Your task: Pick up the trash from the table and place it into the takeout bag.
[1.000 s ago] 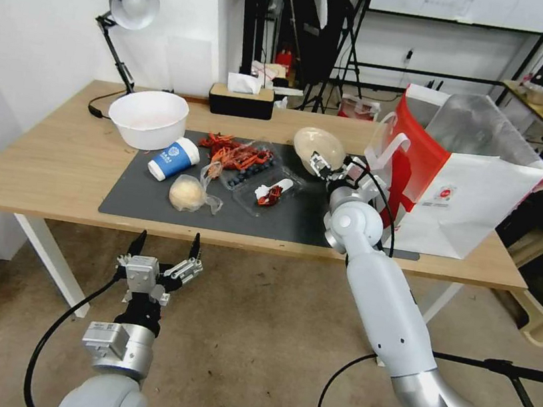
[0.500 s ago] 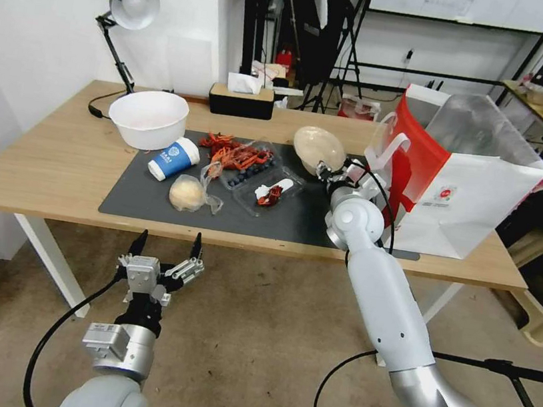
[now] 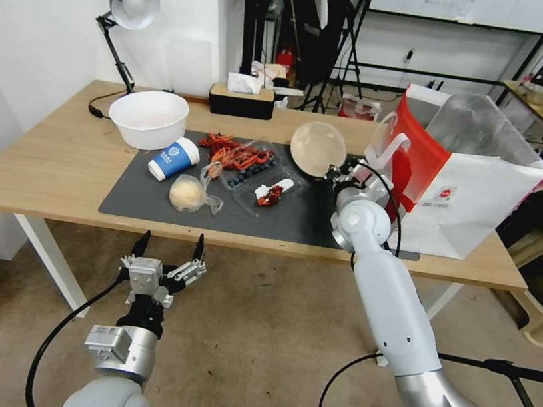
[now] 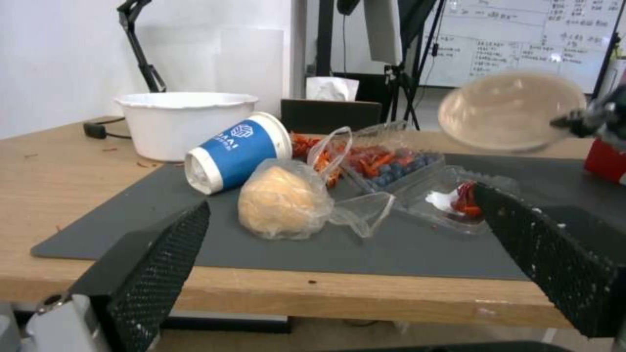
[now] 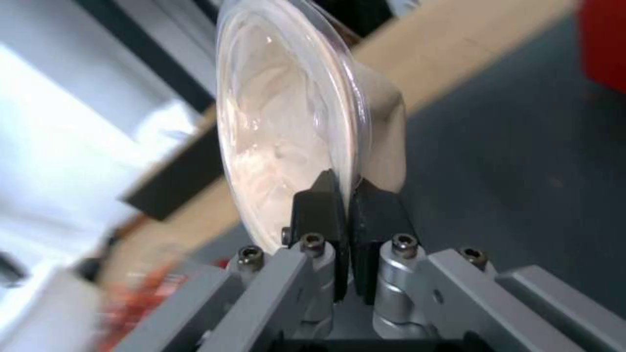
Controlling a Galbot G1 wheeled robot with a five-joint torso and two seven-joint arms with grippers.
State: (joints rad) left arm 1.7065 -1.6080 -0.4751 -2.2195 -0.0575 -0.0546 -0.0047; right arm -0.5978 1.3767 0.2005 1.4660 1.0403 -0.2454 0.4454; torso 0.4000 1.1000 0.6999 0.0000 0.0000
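Your right hand [image 3: 338, 172] is clamped on the rim of the beige bowl [image 3: 318, 148], holding it tilted on edge above the mat, just beside the takeout bag [image 3: 463, 183] standing on the bench [image 3: 49, 159]. Your left hand [image 3: 166, 255] is held level in front of the bench, just above table-top height, fingers spread wide. The paper cup [image 3: 173, 158], bagged bun [image 3: 189, 193] and crayfish shells [image 3: 238, 154] lie on the mat.
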